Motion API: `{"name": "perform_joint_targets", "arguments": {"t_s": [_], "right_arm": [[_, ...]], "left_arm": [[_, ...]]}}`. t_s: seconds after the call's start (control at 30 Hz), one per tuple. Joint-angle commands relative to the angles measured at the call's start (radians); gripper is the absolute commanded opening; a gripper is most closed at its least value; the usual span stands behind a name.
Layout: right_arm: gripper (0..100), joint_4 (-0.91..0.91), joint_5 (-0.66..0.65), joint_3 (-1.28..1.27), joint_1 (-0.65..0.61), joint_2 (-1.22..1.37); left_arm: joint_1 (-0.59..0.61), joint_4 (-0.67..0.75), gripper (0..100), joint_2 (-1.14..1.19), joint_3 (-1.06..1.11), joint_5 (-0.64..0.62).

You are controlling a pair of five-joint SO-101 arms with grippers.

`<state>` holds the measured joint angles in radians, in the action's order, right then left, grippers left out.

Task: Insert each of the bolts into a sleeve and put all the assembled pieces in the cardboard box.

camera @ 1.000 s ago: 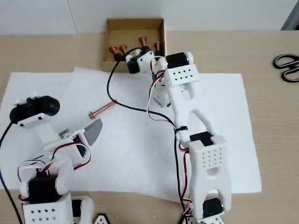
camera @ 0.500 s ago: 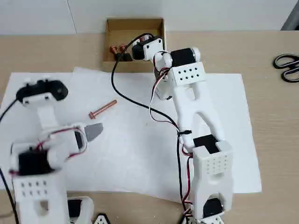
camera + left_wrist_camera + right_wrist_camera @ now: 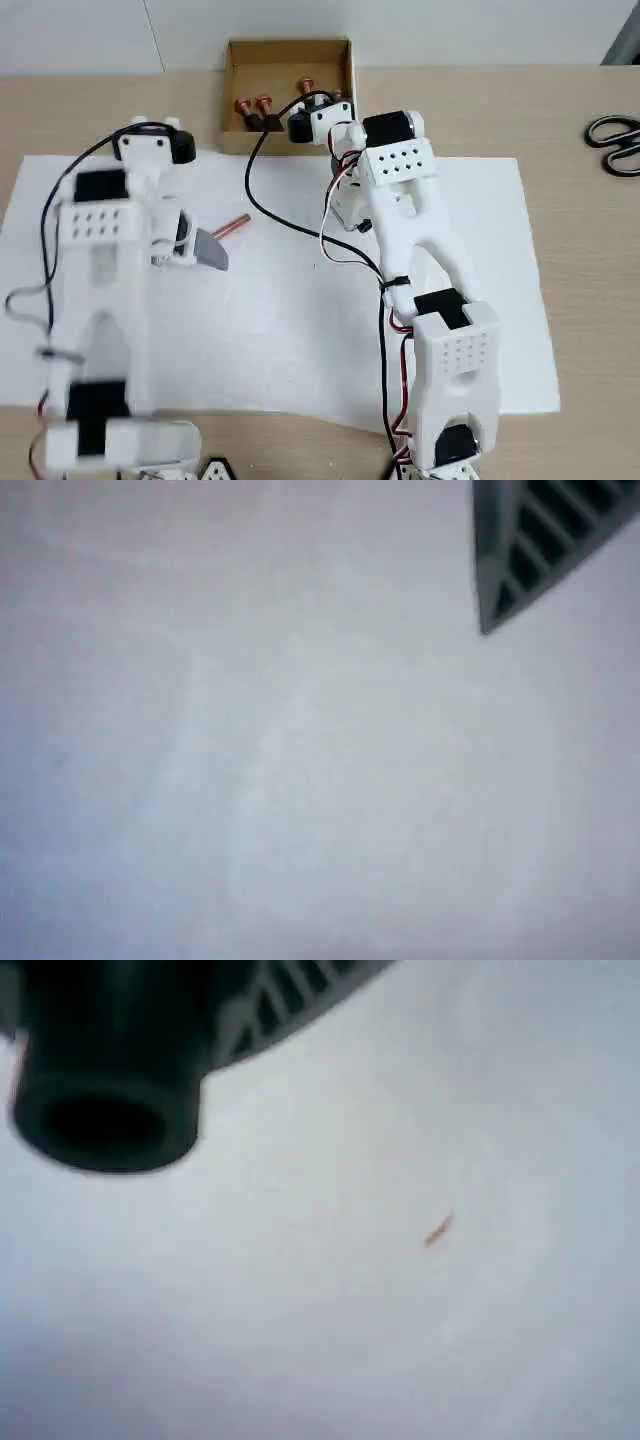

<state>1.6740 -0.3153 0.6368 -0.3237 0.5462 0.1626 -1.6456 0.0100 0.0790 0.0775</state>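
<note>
Fingers (image 3: 290,1000) of the right gripper (image 3: 150,1035) seem clamped on a black sleeve (image 3: 105,1110), though the wrist view shows just one grey finger against it. The sleeve hangs above the paper (image 3: 400,1340), open end toward the camera. Left gripper (image 3: 200,245) hovers low over the paper with its fingers (image 3: 530,550) apart: one ribbed tip shows, with bare paper all round it.

A wooden table (image 3: 560,110) carries the large white paper, and a pale wall (image 3: 450,25) runs behind. Scissors (image 3: 615,145) lie at the table's far right, well apart from the paper. A black cable (image 3: 250,190) loops across the paper.

One copper bolt (image 3: 232,227) lies flat on the paper, just beside the left gripper's grey finger.

The box (image 3: 290,47) sits at the back of the table, beyond the paper, with the right arm's wrist over its front wall. In it stand four pieces (image 3: 265,105), copper heads up, the two on the left in black sleeves
</note>
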Motion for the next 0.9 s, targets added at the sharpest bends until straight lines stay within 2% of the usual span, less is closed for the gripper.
{"name": "perform_joint_targets", "arguments": {"t_s": [0.0, 0.17, 0.37, 0.63, 0.87], "right_arm": [[0.4, 0.010, 0.011, 0.005, 0.005, -0.085], [0.4, 0.010, 0.011, 0.005, 0.005, -0.165], [0.4, 0.010, 0.011, 0.003, 0.001, -0.291], [0.4, 0.010, 0.011, 0.003, 0.001, -0.323], [0.4, 0.010, 0.011, 0.003, 0.004, -0.326]], "left_arm": [[-0.005, 0.015, 32, 0.167, -0.180, 0.060], [-0.005, 0.020, 22, 0.411, -0.409, 0.101], [-0.012, 0.012, 22, 0.626, -0.601, 0.137], [-0.133, -0.037, 22, 0.718, -0.684, 0.244], [-0.152, -0.034, 22, 0.747, -0.687, 0.292]]}}
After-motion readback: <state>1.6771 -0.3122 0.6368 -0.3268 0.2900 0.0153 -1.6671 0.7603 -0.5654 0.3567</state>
